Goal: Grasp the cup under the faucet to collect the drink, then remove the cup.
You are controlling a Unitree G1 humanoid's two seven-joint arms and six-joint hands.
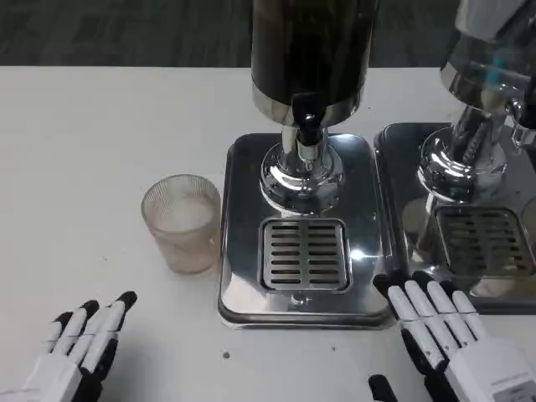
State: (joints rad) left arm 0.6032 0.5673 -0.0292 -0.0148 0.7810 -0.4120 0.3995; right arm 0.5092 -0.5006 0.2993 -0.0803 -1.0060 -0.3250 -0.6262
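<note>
A clear ribbed cup (182,222) stands upright on the white table, just left of the drink dispenser's steel base (243,276). The black faucet (306,117) hangs over the slotted drip grate (305,255), which has nothing on it. My left hand (77,349) lies at the bottom left, fingers straight and apart, well below the cup and holding nothing. My right hand (444,335) lies at the bottom right with fingers extended, its tips at the front right corner of the base, holding nothing.
A second dispenser (481,151) with its own grate stands at the right edge, close to my right hand. Bare table (84,126) stretches to the left of the cup. A small dark speck (226,355) lies near the front.
</note>
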